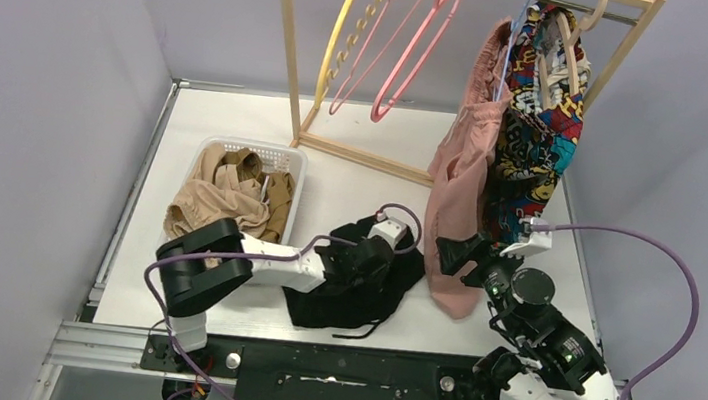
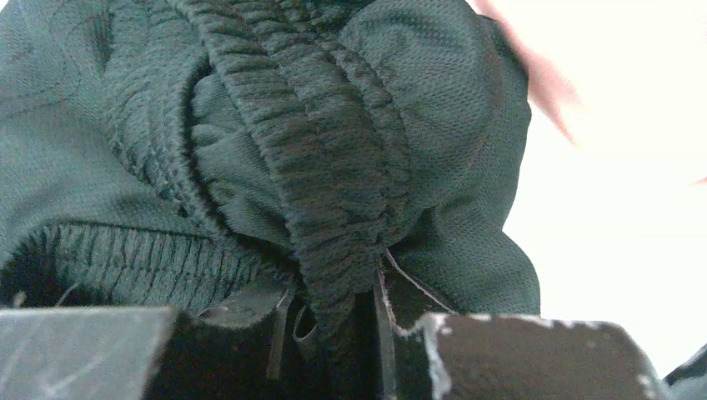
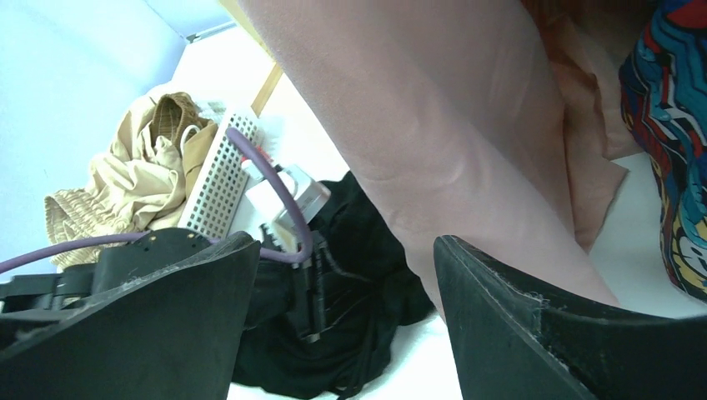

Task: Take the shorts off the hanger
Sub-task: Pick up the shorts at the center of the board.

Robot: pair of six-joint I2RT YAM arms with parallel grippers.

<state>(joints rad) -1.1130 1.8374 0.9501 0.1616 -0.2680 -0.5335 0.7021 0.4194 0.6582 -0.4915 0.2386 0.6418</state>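
Black shorts (image 1: 317, 309), right of the basket (image 1: 296, 159), sit pinched in my left tool (image 2: 333, 342); pink shorts (image 1: 462, 172) hang at my released right tool (image 3: 343, 275), open tabletop (image 1: 352, 185) beyond.

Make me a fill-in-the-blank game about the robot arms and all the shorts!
1. The left gripper pinches the ____ shorts lying on the table.
2. The right gripper is ____, beside the hanging pink shorts.
3. The beige shorts lie in the white ____.
Missing words: black; open; basket.
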